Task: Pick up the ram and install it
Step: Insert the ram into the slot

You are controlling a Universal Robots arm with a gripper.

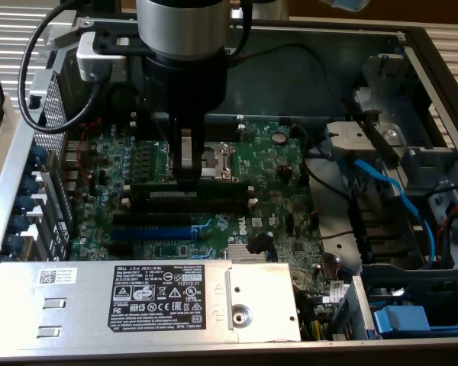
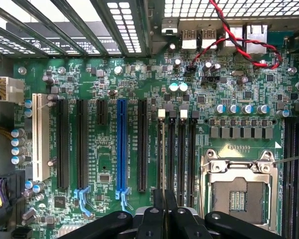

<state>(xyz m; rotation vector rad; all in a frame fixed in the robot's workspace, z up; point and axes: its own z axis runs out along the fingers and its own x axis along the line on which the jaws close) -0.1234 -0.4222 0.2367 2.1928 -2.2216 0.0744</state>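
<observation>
Tool (image 1: 185, 172) stands straight down over the motherboard (image 1: 282, 164), closed on the ram (image 1: 214, 186), which it grips at about mid-length by the upper edge. The ram lies level, its long axis running from the exterior view's left to its right. It sits over the memory slots (image 2: 181, 154), on the near side of the CPU socket (image 1: 217, 158). I cannot tell whether its lower edge has entered a slot or only sits above 1. In the wrist view the fingers (image 2: 150, 221) sit close together with the stick edge-on between them, in line with a slot carrying a white end clip (image 2: 162, 113). Handling, my judgement: light, stiff along its length, thin and brittle if bent or twisted. The flat faces look smooth and could slide in the pads under a downward push. The best hold is across the 2 flat faces near the top edge at the middle, away from the contact edge. Workspace: an open computer case (image 1: 328, 72), with the power supply (image 1: 137, 293) on the near side. A blue expansion slot (image 1: 149, 232) lies between the power supply and the ram, and a blue cable (image 1: 385, 179) loops at the exterior view's right. Clearance around the slots is tight. A pale ribbed panel (image 1: 15, 30) shows beyond the case's far corner; what carries the case I cannot tell.
</observation>
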